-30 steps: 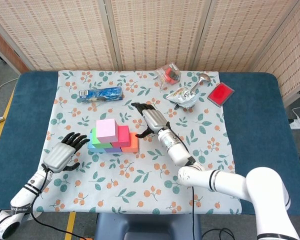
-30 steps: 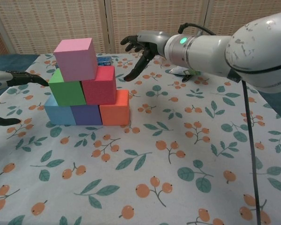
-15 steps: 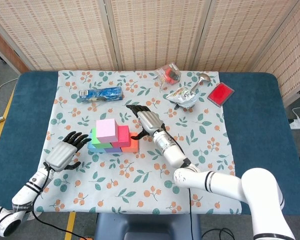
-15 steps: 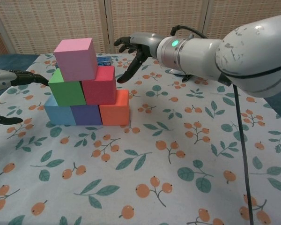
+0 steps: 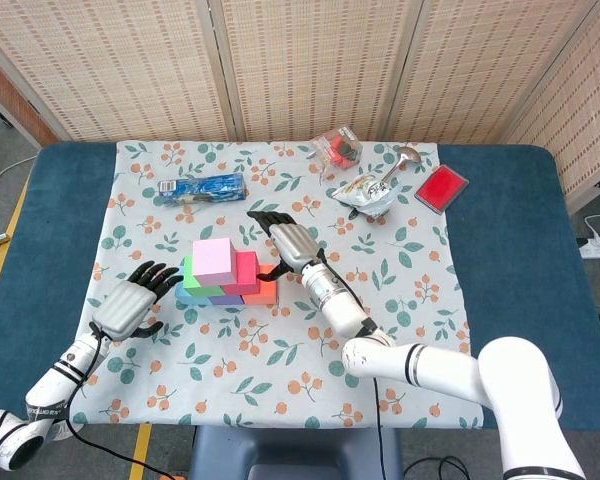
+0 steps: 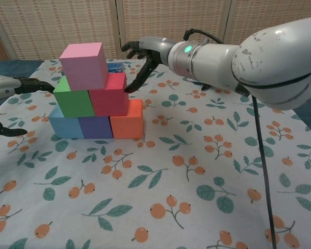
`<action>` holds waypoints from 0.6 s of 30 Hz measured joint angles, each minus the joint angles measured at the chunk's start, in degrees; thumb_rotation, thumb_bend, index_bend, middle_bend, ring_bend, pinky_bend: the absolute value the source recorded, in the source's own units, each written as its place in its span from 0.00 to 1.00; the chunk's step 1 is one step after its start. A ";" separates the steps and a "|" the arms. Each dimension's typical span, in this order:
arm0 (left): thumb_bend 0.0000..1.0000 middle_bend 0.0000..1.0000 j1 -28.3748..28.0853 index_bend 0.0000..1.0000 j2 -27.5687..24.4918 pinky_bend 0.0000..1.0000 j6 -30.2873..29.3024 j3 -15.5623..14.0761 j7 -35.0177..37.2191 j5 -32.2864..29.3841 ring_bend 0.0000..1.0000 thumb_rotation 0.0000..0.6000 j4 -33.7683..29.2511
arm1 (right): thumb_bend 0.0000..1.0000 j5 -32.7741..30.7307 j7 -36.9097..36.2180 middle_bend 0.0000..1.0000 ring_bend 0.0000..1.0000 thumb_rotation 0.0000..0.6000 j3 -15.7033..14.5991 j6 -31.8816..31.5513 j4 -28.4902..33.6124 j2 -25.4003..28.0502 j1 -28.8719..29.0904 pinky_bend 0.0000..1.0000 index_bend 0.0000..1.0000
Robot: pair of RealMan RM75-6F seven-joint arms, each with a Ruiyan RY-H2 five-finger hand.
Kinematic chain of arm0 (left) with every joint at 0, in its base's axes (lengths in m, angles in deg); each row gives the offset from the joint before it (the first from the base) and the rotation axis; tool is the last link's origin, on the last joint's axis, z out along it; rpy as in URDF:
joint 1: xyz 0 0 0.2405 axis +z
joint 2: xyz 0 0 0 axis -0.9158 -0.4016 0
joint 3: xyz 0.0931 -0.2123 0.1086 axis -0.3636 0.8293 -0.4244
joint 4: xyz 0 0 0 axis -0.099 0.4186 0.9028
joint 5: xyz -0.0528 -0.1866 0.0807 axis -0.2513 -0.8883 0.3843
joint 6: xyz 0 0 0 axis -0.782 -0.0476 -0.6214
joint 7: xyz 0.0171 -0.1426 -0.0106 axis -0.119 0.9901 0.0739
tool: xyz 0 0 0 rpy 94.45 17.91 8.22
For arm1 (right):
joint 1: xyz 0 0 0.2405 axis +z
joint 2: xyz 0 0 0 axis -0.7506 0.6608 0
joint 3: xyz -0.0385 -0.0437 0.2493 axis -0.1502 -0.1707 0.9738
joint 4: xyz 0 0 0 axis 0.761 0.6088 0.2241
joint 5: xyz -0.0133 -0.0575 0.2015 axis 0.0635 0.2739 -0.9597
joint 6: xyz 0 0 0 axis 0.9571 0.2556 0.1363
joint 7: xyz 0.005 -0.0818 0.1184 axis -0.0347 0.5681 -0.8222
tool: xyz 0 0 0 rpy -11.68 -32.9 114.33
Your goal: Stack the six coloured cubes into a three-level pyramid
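Observation:
A three-level pyramid stands on the floral cloth: light blue cube (image 6: 65,126), purple cube (image 6: 96,126) and orange cube (image 6: 128,120) at the bottom, green cube (image 6: 74,97) and red cube (image 6: 109,95) above, pink cube (image 6: 83,65) on top (image 5: 213,259). My right hand (image 6: 142,54) (image 5: 285,244) is open beside the stack's right side, a fingertip touching or nearly touching the red cube's upper right edge. My left hand (image 5: 130,302) (image 6: 13,88) hovers open to the left of the stack, holding nothing.
At the back of the cloth lie a blue packet (image 5: 202,187), a clear wrapper with red contents (image 5: 337,148), a crumpled foil bag with a spoon (image 5: 368,190) and a red box (image 5: 441,188). The blue table edge (image 5: 40,250) borders the cloth.
My right hand has moved left toward the stack, its fingertip now at the red cube. My left hand has edged slightly closer to the cubes. The pyramid has not shifted.

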 measured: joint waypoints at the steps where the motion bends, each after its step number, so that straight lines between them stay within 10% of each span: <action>1: 0.29 0.05 -0.06 0.10 0.00 0.05 0.06 -0.01 -0.05 -0.03 0.00 1.00 0.01 | 0.03 0.01 0.10 0.05 0.00 1.00 0.02 0.00 -0.01 -0.06 0.02 0.00 0.00; 18: 0.29 0.05 -0.91 0.10 0.23 0.05 0.57 -0.30 0.14 -0.53 0.00 1.00 0.38 | 0.03 -0.58 1.32 0.05 0.00 1.00 0.19 0.35 0.51 -0.13 -0.06 0.00 0.00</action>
